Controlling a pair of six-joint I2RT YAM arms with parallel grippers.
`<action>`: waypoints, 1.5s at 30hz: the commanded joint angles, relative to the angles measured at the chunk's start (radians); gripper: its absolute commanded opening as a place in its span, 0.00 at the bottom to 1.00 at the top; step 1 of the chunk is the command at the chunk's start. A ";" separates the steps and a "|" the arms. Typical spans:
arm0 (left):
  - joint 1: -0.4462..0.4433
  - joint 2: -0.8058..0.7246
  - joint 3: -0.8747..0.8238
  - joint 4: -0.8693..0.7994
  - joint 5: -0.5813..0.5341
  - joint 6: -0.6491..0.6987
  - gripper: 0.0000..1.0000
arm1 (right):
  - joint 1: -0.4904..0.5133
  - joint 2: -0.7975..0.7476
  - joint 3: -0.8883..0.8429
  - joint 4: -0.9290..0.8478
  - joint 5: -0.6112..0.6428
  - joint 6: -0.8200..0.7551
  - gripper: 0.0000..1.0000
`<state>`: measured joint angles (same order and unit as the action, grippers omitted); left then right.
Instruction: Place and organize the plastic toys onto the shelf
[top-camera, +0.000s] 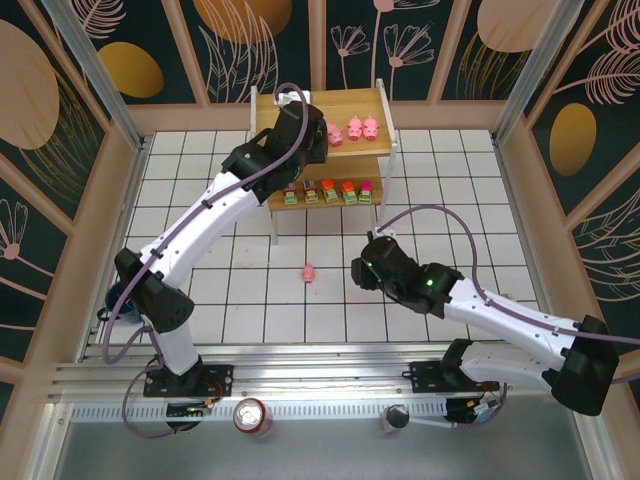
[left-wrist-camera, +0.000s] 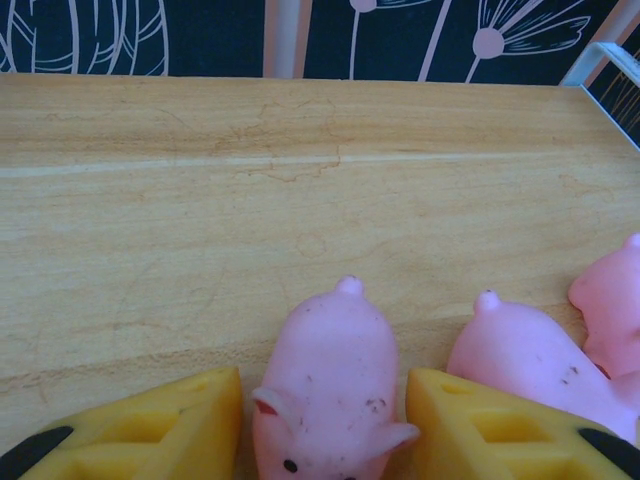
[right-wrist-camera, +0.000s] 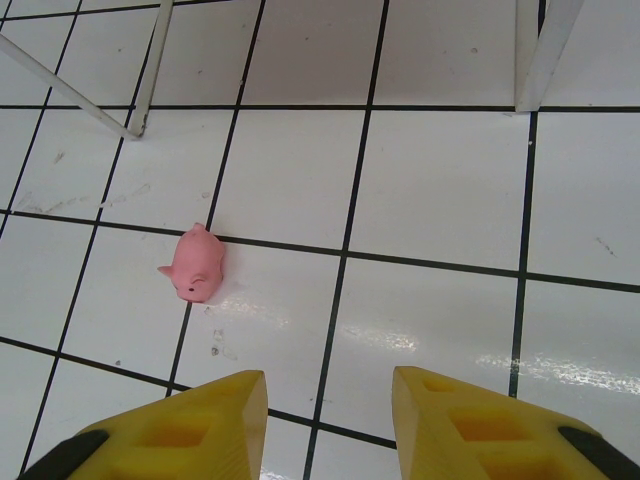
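Tiled tabletop (top-camera: 450, 180) holds one stray pig (top-camera: 309, 272) before the shelf (top-camera: 365, 103).

My left arm (top-camera: 225, 200) stretches far across the white tiled table (top-camera: 450, 200) to the two-tier shelf of light wooden boards and thin white legs (top-camera: 370, 105). Its dark wrist hangs over the upper board, just beside three small pink plastic pigs (top-camera: 354, 128) standing in a row. On the lower board five tiny blocky toys with green bases (top-camera: 329, 190) stand side by side. Another pink pig (top-camera: 308, 272) lies alone on the tiles, just left of my right gripper (top-camera: 358, 268). A red soda can (top-camera: 251, 415) stands at the near edge, by my left base.
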<state>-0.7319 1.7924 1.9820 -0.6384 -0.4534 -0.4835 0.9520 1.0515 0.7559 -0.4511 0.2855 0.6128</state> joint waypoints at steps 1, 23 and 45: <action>0.007 -0.051 0.000 0.018 -0.007 -0.004 0.47 | 0.011 -0.002 0.000 0.003 0.004 0.016 0.39; 0.006 -0.359 -0.233 0.116 -0.033 0.064 0.49 | 0.071 0.138 0.084 0.034 0.027 0.011 0.54; 0.009 -0.720 -0.910 0.207 -0.114 -0.015 0.68 | 0.130 0.505 0.279 0.095 -0.028 -0.026 0.61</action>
<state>-0.7311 1.1061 1.1221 -0.4767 -0.5354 -0.4728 1.0698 1.5230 0.9890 -0.3779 0.2672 0.6018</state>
